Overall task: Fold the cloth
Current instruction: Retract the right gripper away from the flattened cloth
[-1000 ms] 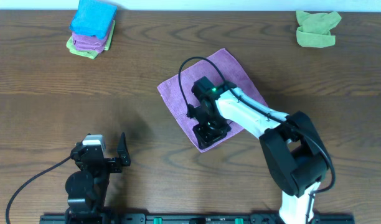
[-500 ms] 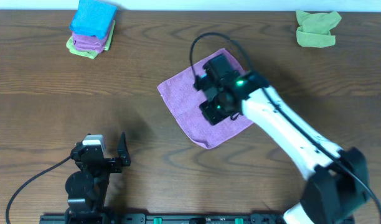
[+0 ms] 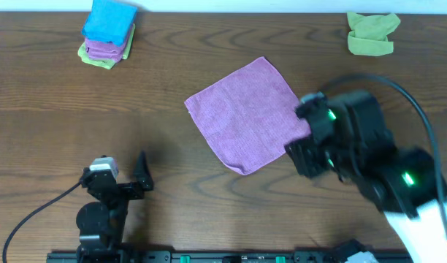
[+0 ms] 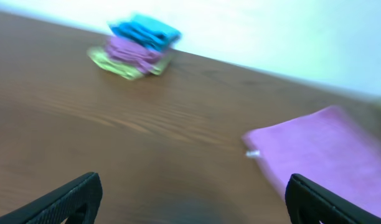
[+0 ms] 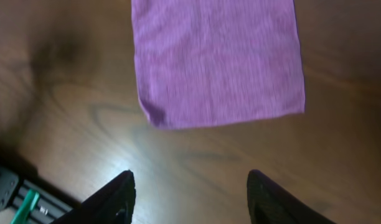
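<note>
Overhead — purple cloth (image 3: 245, 115) flat, unfolded, diamond-wise on table (image 3: 172, 80).

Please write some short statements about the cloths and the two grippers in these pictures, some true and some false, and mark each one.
1. The purple cloth lies spread flat on the table. True.
2. The right gripper grips a corner of the purple cloth. False: it is open and holds nothing, and the cloth lies on the table apart from its fingers.
3. The stack of folded cloths has a blue cloth on top. True.
4. The green cloth at the far right is neatly folded. False: it lies crumpled.
5. The left gripper is open, with nothing between its fingers. True.
</note>
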Robot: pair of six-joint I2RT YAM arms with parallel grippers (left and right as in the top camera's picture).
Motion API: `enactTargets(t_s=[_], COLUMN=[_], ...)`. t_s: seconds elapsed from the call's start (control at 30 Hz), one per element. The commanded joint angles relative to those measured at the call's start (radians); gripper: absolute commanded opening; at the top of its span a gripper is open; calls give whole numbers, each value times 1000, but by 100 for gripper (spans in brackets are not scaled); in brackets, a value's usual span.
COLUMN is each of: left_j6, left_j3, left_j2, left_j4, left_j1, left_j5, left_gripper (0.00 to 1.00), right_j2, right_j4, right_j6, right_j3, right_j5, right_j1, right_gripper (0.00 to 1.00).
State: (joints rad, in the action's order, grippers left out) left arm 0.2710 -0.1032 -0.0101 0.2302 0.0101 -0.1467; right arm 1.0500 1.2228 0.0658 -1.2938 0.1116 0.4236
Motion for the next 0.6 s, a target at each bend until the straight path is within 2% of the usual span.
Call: enactTargets(t_s=[0.0,0.03,0.23,0.33,0.43,0.57], left_j6=[459,491,504,445,447,429], left_j3=[10,10,10,10,10,9], left_j2=[6,6,6,5,-3,-77], left_j4=[47,63,56,-31,-115,-138], left_j1=[-4,-4,-3,-4,-4,-22], left_j5=[-221,-231,-203,-307,-393,-423], left_gripper=[95,95,95,95,95,96], right_j2=[-110,-132,-224,-224,-224,-222], right_j4=[42,58,185,219,212,163], right_j6=[35,35,34,34,22,-5], right_j3=[66,71,75,75,75,75], right_j5=[-7,-7,-7,-8,-12,-48], right_j1=[-6,-6,-6,-6,-6,-6], right_gripper=[62,62,67,67,67,71])
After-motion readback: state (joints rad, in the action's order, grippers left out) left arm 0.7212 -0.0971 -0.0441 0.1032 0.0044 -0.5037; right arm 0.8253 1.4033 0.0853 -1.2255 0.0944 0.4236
